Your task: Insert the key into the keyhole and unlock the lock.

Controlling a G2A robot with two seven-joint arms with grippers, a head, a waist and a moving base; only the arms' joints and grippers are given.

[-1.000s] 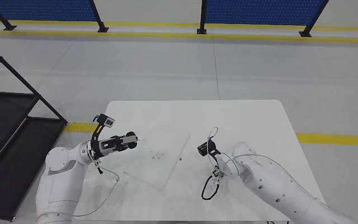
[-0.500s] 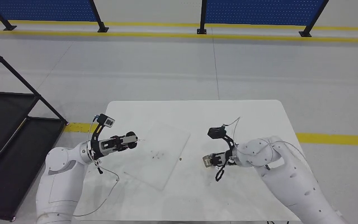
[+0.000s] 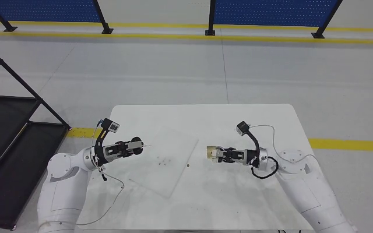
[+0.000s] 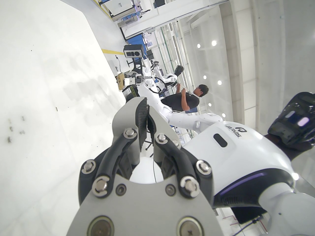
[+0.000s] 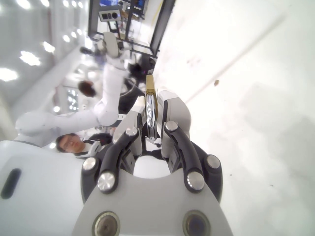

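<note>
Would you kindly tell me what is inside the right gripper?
The right gripper is shut on a brass padlock: its silvery end sits between the fingers, the brass body sticking out. The fingers hide how deep it reaches.

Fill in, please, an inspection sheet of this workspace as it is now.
Surface: white table, a clear sheet lying on it.
Job's things: brass lock clamped in the right gripper; key, likely the thin sliver at the tips of the left gripper.
Clutter: small dark specks on the sheet.
Grippers: both shut, facing each other, apart.
Cables: black loop at the right wrist; white one under the left arm.
Surroundings: black rack, blue barriers, yellow floor line.
</note>
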